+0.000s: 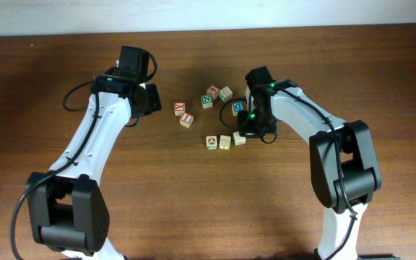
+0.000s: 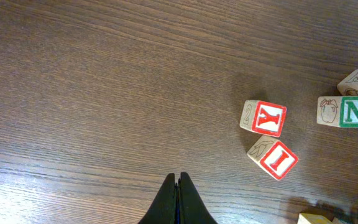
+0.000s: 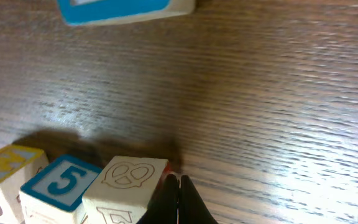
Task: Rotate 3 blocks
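both claws were pressed together; the left gripper (image 2: 179, 185) hung over the table (image 2: 104, 93), the right gripper (image 3: 179, 188) sat just beside the pretzel-marked cream block (image 3: 129, 180).

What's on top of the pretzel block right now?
Nothing: the pretzel block has a bare top face. The shut right tool stands at its right edge and covers most of that side face.

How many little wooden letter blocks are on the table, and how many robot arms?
Light-wood alphabet cubes lined up in a row: 3
Other light-wood alphabet cubes, scattered: 6
White-and-black robot arms: 2
Total: 11
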Controlling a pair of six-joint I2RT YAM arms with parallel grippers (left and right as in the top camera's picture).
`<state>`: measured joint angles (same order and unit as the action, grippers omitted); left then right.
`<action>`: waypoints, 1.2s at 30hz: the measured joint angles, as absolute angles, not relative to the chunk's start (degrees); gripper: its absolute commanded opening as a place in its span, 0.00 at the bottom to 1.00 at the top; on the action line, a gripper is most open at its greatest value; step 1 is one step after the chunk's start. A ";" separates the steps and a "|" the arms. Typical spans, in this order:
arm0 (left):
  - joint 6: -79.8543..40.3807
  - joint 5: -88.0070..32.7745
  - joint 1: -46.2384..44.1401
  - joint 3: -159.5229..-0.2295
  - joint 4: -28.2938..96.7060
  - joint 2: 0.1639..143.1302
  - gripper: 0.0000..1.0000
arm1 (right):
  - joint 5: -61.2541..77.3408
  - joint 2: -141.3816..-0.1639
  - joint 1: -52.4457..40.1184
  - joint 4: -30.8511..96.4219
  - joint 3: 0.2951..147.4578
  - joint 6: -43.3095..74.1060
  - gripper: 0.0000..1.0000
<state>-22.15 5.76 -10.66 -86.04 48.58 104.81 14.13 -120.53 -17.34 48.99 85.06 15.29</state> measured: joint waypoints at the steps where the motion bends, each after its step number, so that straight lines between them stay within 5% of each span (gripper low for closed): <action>1: -22.15 5.74 -10.66 -86.04 48.60 104.81 0.03 | 15.16 -120.53 -17.67 49.06 85.06 14.66 0.04; 15: -20.58 6.48 -10.66 -86.04 47.09 104.81 0.00 | 13.69 -115.42 -24.53 50.48 86.26 21.26 0.04; 21: -20.58 7.07 -7.03 -86.04 46.61 104.81 0.00 | 9.91 -111.57 -35.97 49.17 81.43 29.54 0.04; 36: -20.58 5.96 -5.98 -86.04 46.22 104.81 0.00 | 6.42 -114.76 -36.53 38.26 78.28 34.30 0.04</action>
